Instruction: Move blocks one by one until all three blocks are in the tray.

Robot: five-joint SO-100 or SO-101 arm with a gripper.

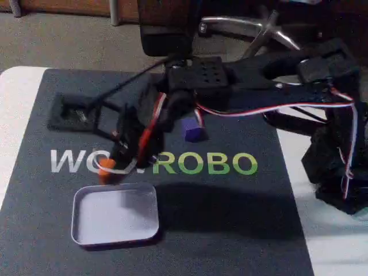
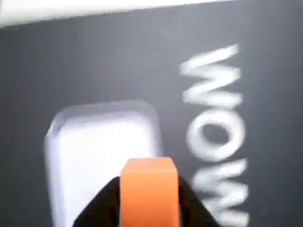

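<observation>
Lying on the dark mat [image 1: 230,230] that covers the counter [image 1: 17,98], the tray [image 1: 115,215] is seen at lower left in the fixed view, with nothing visible inside it. Just above its upper left corner, the orange block [image 1: 106,168] is pinched between the fingers of the end effector [image 1: 109,168]; in the wrist view this block [image 2: 149,194] is held over the tray's [image 2: 99,142] edge. Further right in the fixed view, the purple block [image 1: 192,130] rests on the mat, well apart from the tray.

Gripper [image 1: 109,167] apparently clamped, angled downward
</observation>
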